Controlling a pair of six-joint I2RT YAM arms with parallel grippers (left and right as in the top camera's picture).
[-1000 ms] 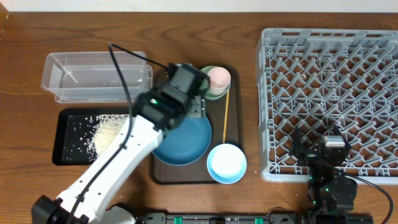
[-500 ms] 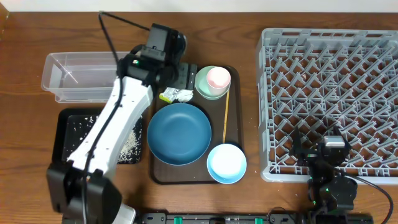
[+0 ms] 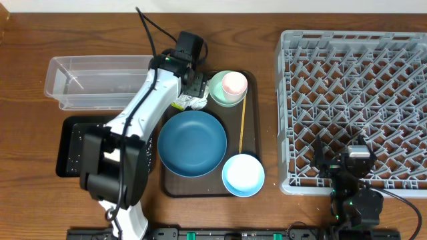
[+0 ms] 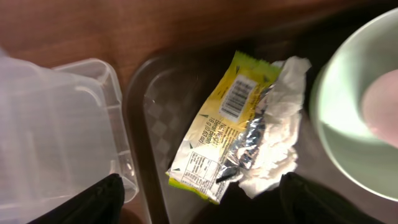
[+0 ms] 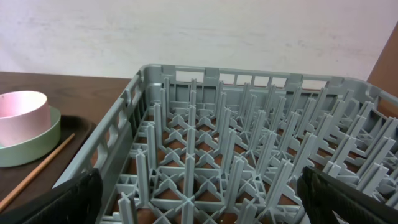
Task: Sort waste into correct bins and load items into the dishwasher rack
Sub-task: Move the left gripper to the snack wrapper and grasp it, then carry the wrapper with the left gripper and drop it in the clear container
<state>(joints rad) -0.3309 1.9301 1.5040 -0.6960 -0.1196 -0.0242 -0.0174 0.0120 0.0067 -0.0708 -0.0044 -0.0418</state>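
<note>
The crumpled yellow-green and white wrapper lies on the brown tray, just ahead of my open left gripper and between its two dark fingers. From overhead the left gripper hovers over the wrapper, beside the mint-green bowl that holds the pink cup. On the tray also lie the dark-blue dish, the light-blue bowl and the wooden stick. My right gripper is open over the front of the grey rack, nothing between its fingers.
The clear tub stands at the back left, its corner close to the wrapper. In front of it is the black tray, its rice largely hidden under my left arm. The brown tray's rim runs between tub and wrapper.
My left gripper swung from above the dark-blue dish to the tray's back-left corner and came down over the wrapper. The right arm stayed still.
</note>
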